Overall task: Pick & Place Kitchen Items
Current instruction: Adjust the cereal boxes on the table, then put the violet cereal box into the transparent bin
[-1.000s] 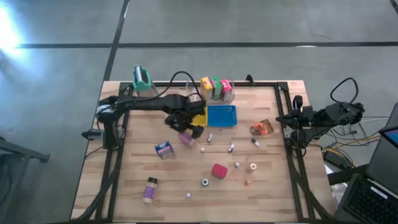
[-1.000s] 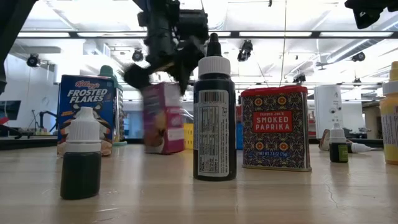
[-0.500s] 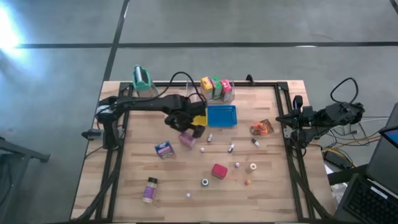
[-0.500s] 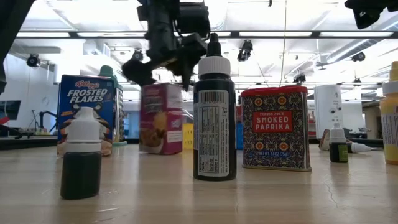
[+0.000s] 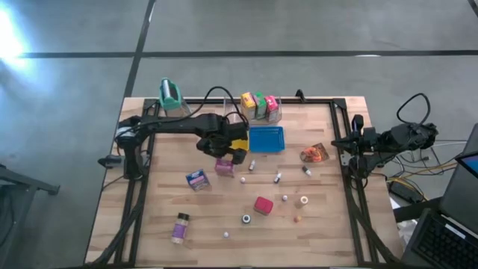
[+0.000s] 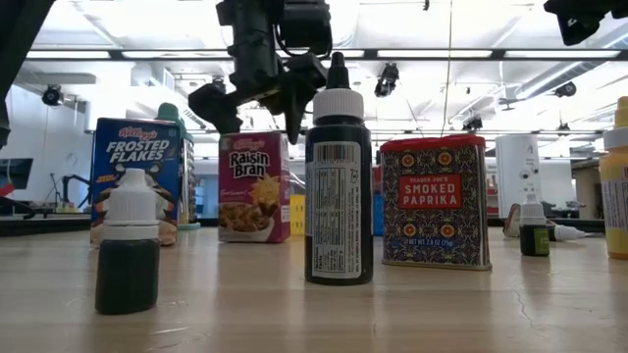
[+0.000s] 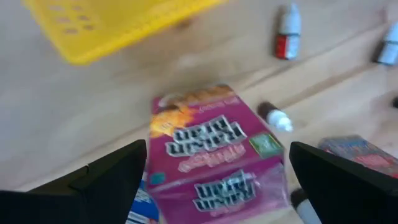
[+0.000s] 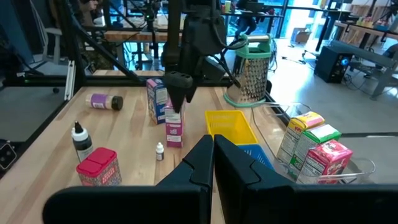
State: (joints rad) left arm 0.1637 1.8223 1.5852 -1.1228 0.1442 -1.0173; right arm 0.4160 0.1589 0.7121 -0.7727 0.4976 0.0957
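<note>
A: Where does the Raisin Bran carton (image 6: 253, 187) stand, and which way does it point?

B: Upright on the worktop (image 5: 224, 217), long axis vertical, near the middle, beside the yellow tray (image 5: 239, 142).

A: And the arms?

B: The left claw (image 6: 257, 98) hangs just above it, fingers apart. The right claw (image 8: 213, 163) waits at the right edge, fingers together.

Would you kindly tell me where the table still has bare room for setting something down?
Bare wood lies between the spice jar and the blue cereal box, and beyond the orange pouch toward the right edge. It is crowded around the red tin and small bottles.
</note>
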